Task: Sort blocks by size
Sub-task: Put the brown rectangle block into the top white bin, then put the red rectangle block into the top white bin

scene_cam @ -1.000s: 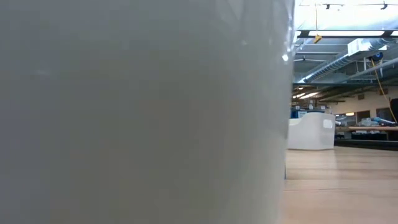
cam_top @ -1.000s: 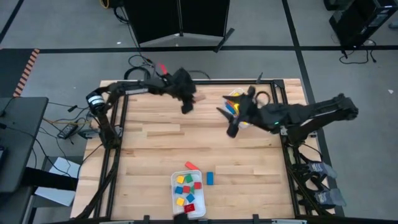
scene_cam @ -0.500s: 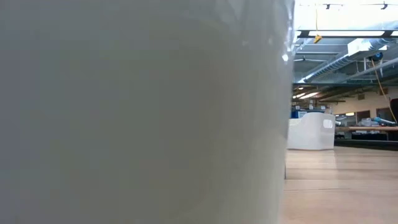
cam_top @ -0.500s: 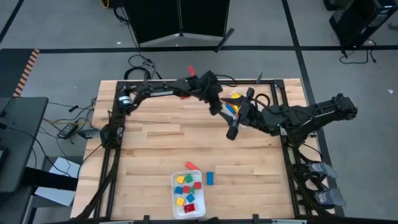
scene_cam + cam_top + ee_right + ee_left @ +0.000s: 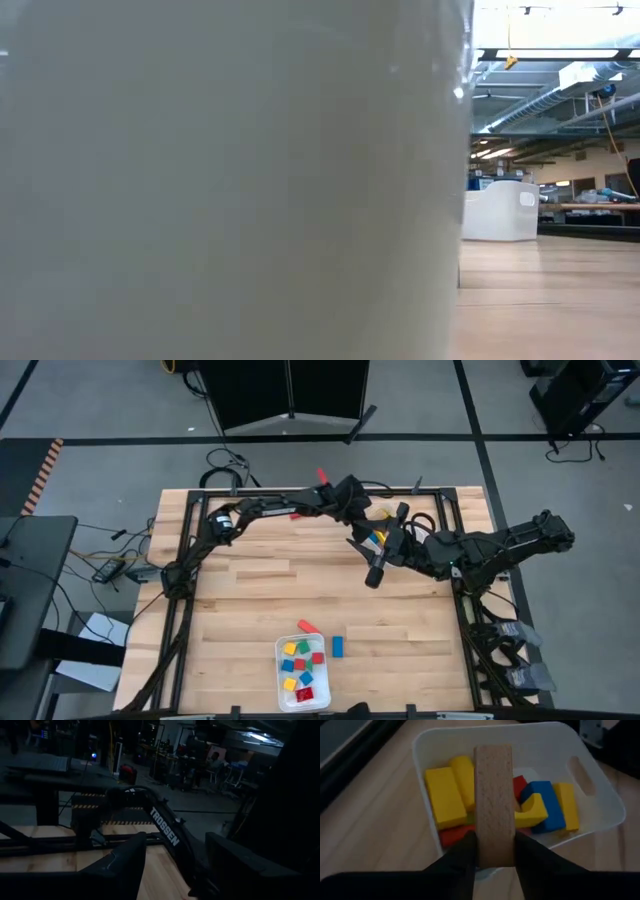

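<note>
My left gripper (image 5: 358,520) reaches over the white tray (image 5: 600,795) at the table's far right and is shut on a plain light wooden bar (image 5: 493,795). In that tray lie yellow blocks (image 5: 442,795), a yellow arch, a blue block (image 5: 545,805) and red blocks (image 5: 520,785). My right gripper (image 5: 373,572) is open and empty just on the near side of that tray. A second white tray (image 5: 282,660) near the table's near edge holds several small coloured cubes. A red block (image 5: 308,626) and a blue block (image 5: 338,646) lie on the table beside it. My left gripper pinches the wooden bar's two long sides near its close end (image 5: 492,855) between its two fingers (image 5: 462,852). The bar runs on ahead along the fingers. It is lifted clear above the tray's blocks.
In the low view a white tray wall (image 5: 230,180) fills most of the picture, and another white tray (image 5: 500,212) shows farther off. The wooden table top (image 5: 260,590) lies bare between the two trays. A dark frame (image 5: 185,610) runs along the table's sides.
My left gripper has gone toward the table's right edge with the wooden bar, from the far middle of the table to above the far right tray. My right gripper has stayed about where it was.
</note>
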You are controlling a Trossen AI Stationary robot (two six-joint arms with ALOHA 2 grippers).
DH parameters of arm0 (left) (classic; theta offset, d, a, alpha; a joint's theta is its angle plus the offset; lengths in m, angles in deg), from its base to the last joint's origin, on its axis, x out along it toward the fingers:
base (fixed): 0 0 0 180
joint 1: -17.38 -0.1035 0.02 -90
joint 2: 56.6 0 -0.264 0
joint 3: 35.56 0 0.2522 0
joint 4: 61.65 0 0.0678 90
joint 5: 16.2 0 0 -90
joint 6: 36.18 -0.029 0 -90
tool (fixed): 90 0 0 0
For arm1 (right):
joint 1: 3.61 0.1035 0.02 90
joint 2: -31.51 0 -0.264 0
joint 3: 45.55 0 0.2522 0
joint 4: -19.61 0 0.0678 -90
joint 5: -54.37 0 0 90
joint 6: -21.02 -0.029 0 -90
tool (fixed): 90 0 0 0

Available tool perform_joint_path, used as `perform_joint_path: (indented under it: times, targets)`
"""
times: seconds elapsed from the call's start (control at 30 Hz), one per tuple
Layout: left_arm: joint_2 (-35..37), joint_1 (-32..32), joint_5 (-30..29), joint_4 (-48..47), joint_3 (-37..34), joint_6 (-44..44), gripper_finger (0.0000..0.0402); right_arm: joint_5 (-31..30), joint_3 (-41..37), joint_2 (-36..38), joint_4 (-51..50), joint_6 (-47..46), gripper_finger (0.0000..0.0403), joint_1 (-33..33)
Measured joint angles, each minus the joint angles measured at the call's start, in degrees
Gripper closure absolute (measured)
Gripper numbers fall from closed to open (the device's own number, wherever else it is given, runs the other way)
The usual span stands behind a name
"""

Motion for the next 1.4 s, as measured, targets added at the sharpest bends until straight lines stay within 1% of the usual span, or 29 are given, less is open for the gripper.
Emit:
perform_joint_path:
  times: [0.07, 0.17, 0.23, 0.3, 0.37, 0.47, 0.57, 0.63, 0.7, 0.8, 0.87, 0.93, 1.0, 1.07, 1.27, 1.4]
  targets:
    - [-0.37, 0.02, 1.14, 0.79, 0.31, 0.02, 0.0252, 0.00, 0.00, 0.00, -0.02, 0.19, 0.0189, 0.00]
    - [-0.33, 0.22, 1.14, 2.45, 0.41, -0.21, 0.0191, 0.02, 0.00, 0.00, -0.02, 0.41, 0.0190, 0.00]
    - [0.06, 0.22, 1.60, 2.56, 0.42, -1.05, 0.0157, 0.03, 0.00, 0.00, -0.03, 0.83, 0.0188, 0.13]
    - [0.32, 0.12, 2.58, 3.87, 0.42, -2.08, 0.0134, 0.07, 0.00, 0.00, -0.07, 1.02, 0.0186, 0.35]
    - [1.77, -0.26, 3.09, 3.79, 0.04, -3.07, 0.0124, 0.07, 0.00, -0.02, -0.39, 1.02, 0.0184, 0.93]
    - [6.05, -1.64, 3.09, 5.64, -2.14, -3.71, 0.0132, -0.03, 0.00, -0.02, -2.36, 0.99, 0.0182, 2.85]
    - [12.34, -3.79, 3.10, 10.36, -8.09, -3.56, 0.0162, -1.44, -0.22, -0.02, -5.73, -0.83, 0.0181, 5.29]
    - [17.28, -5.16, 3.10, 12.96, -14.02, -3.49, 0.0186, -1.63, -2.04, 0.02, -5.40, -2.41, 0.0181, 6.54]
    - [22.96, -6.40, 3.06, 15.42, -21.66, -3.48, 0.0211, -1.75, -4.58, -0.04, -5.29, -4.14, 0.0182, 7.65]
    - [32.20, -8.30, 3.07, 19.11, -33.16, -3.60, 0.0241, -1.37, -9.38, -0.14, -5.13, -9.99, 0.0181, 8.44]
    - [38.23, -9.48, 2.20, 18.49, -39.48, -4.91, 0.0255, 1.23, -12.67, -0.73, -4.74, -16.02, 0.0180, 8.13]
    - [43.58, -10.63, -0.40, 16.24, -44.53, -6.58, 0.0261, 6.03, -15.65, -2.19, -5.20, -22.00, 0.0179, 7.57]
    - [47.75, -11.76, -2.80, 12.40, -47.98, -7.59, 0.0263, 11.35, -17.18, -4.56, -5.62, -26.57, 0.0179, 7.17]
    - [51.14, -12.65, -3.91, 8.67, -50.33, -7.74, 0.0263, 15.36, -17.45, -8.13, -6.52, -29.12, 0.0178, 7.13]
    - [57.37, -13.79, -5.08, 2.61, -55.55, -6.19, 0.0261, 24.50, -14.12, -19.74, -7.38, -29.48, 0.0165, 7.13]
    - [62.48, -13.52, -4.47, 2.85, -60.12, -4.66, 0.0261, 25.72, -12.84, -24.90, -7.99, -26.37, 0.0144, 7.41]
